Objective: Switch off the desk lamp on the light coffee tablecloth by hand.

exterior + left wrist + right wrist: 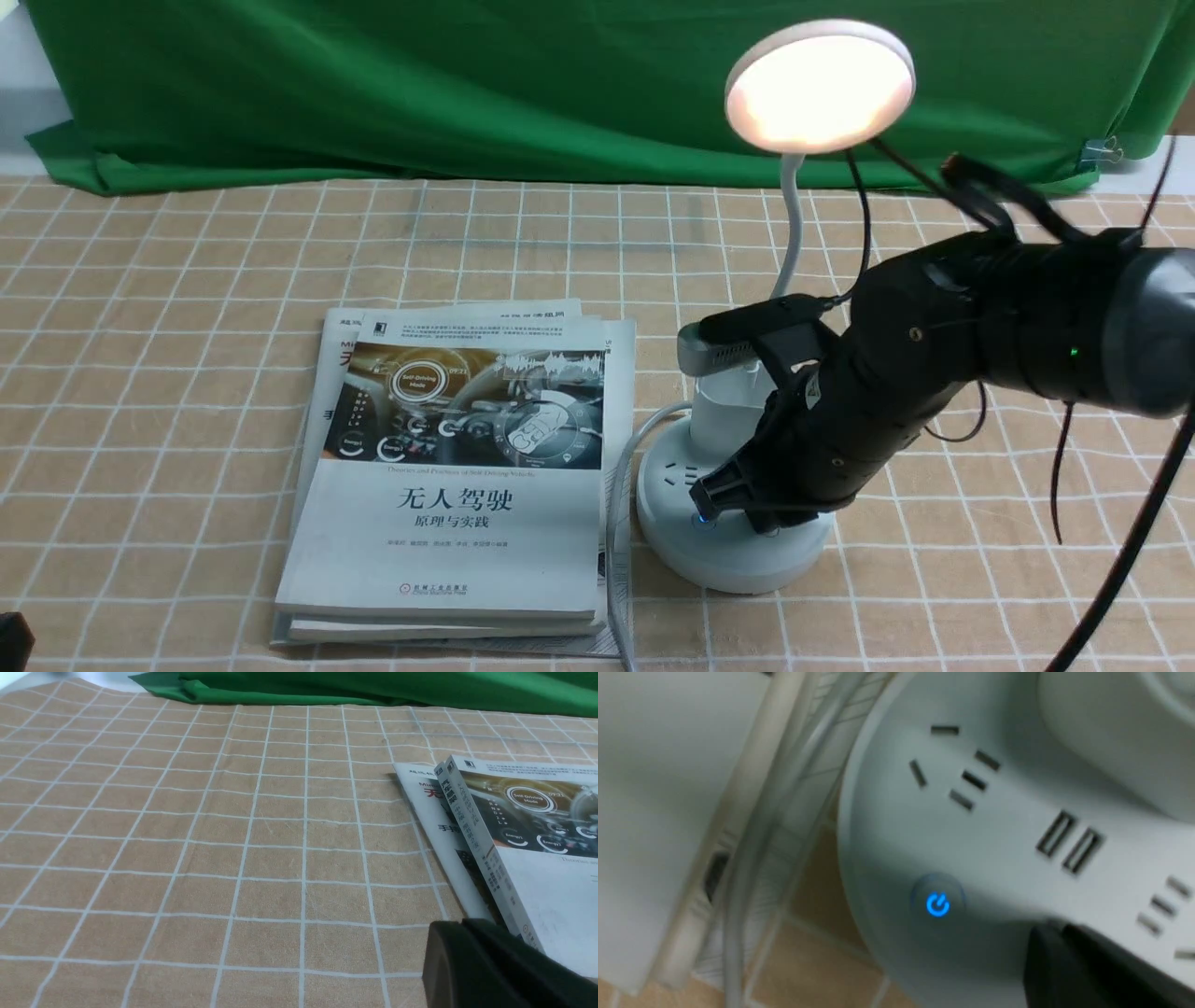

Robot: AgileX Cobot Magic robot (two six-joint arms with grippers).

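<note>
The black right hand (714,504) has its dark fingertips low over the round socket base of the white desk lamp (738,560), just beside a glowing blue power button (937,904); they are together. The lamp's disc head (820,86) is lit. It stands on the light coffee grid tablecloth (187,308) beside stacked white books (467,532). The left hand (490,970) is shut too, and empty.

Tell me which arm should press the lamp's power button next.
Right. The right gripper is at the base of the desk lamp, beside the glowing blue power button. The left gripper sits beyond the books, over the tablecloth, far from the lamp.
</note>
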